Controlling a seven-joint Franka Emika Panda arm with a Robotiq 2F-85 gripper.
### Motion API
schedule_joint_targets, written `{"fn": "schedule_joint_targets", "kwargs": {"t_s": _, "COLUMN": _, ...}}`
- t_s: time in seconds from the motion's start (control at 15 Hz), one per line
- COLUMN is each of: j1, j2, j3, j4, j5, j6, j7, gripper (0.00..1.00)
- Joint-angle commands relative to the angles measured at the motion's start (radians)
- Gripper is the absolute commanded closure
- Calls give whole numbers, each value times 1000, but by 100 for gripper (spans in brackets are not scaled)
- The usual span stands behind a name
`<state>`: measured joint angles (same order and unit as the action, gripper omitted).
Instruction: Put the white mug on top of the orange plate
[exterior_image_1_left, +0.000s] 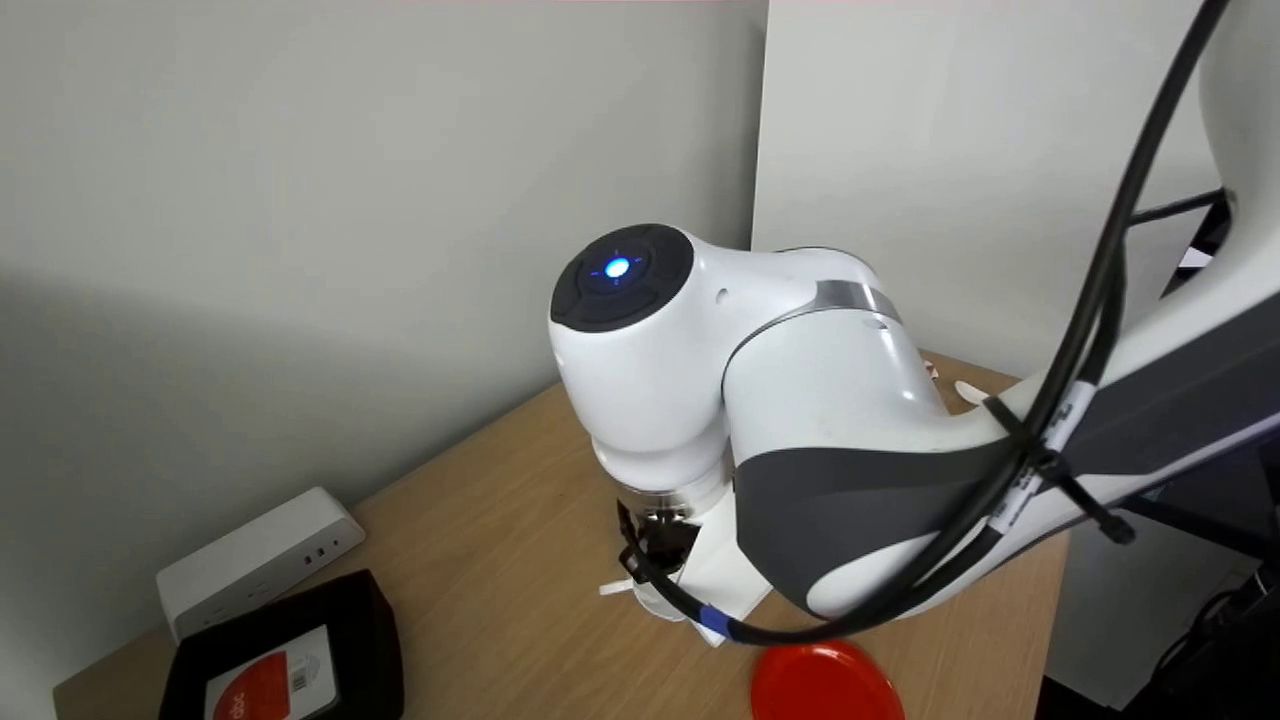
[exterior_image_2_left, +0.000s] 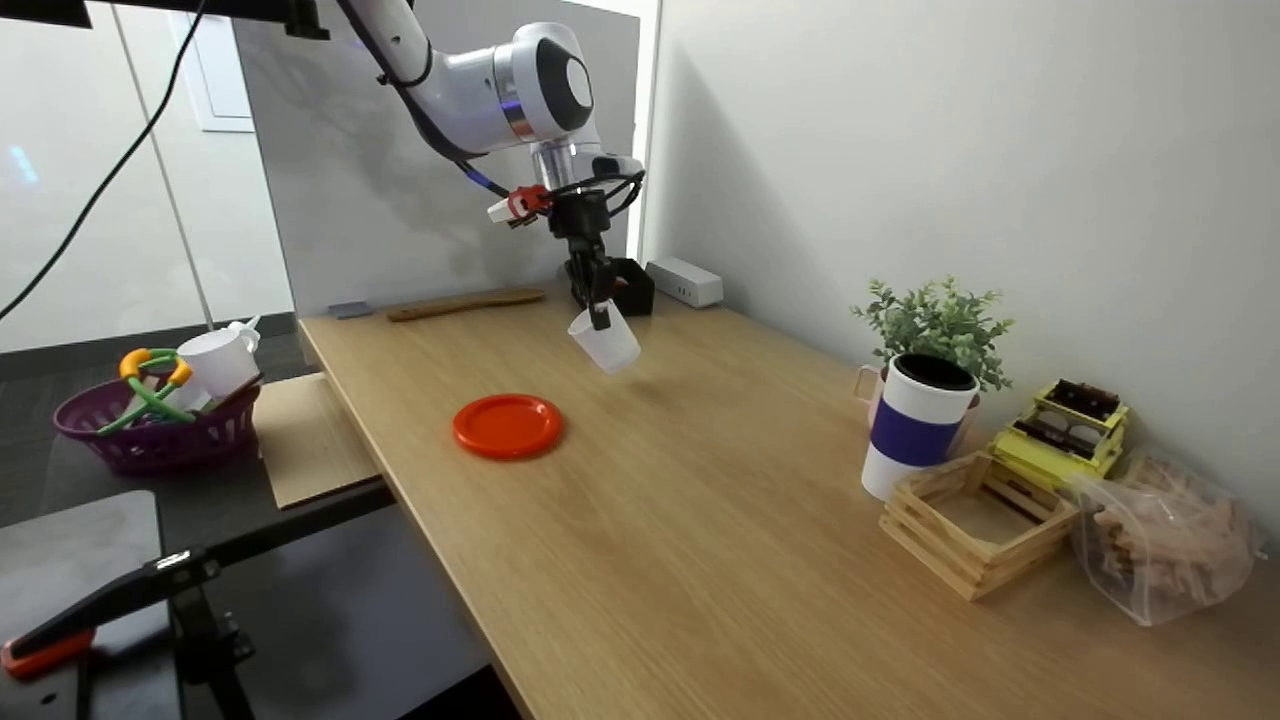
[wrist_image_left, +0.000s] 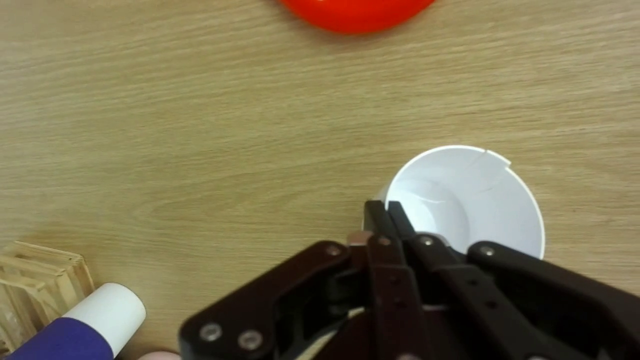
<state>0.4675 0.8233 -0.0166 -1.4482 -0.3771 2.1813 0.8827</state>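
Note:
My gripper (wrist_image_left: 386, 204) is shut on the wall of the white mug (wrist_image_left: 492, 210), with one finger inside the rim and the other outside. In an exterior view the mug (exterior_image_2_left: 612, 342) hangs tilted from the fingertips, apparently off the table, though its height is hard to judge. The orange plate (exterior_image_2_left: 508, 426) lies flat and bare on the table, toward the long edge from the mug. Only part of that plate (wrist_image_left: 355, 15) shows at the top of the wrist view. In an exterior view the arm and cable partly cover the mug (exterior_image_1_left: 655, 603), and the frame cuts off the plate (exterior_image_1_left: 825, 685).
A white cup with a blue band (exterior_image_2_left: 915, 425), a wooden crate (exterior_image_2_left: 935, 545), a potted plant (exterior_image_2_left: 940, 320) and a plastic bag (exterior_image_2_left: 1170, 540) stand along the wall. A black tray (exterior_image_1_left: 385, 640) and a white power box (exterior_image_1_left: 260, 560) sit at the far end, near a wooden stick (exterior_image_2_left: 465, 304).

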Motion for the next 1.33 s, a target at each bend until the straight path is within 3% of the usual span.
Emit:
{"fn": "schedule_joint_targets", "kwargs": {"t_s": 0.0, "j1": 1, "j2": 0, "j3": 4, "j4": 6, "j5": 23, "j6": -27, "j7": -26, "gripper": 100}}
{"fn": "schedule_joint_targets", "kwargs": {"t_s": 0.6, "j1": -27, "j2": -58, "j3": 67, "j4": -54, "j5": 116, "j6": -171, "j7": -222, "gripper": 100}}
{"fn": "schedule_joint_targets", "kwargs": {"t_s": 1.27, "j1": -125, "j2": -157, "j3": 133, "j4": -140, "j5": 235, "j6": -253, "j7": -650, "gripper": 100}}
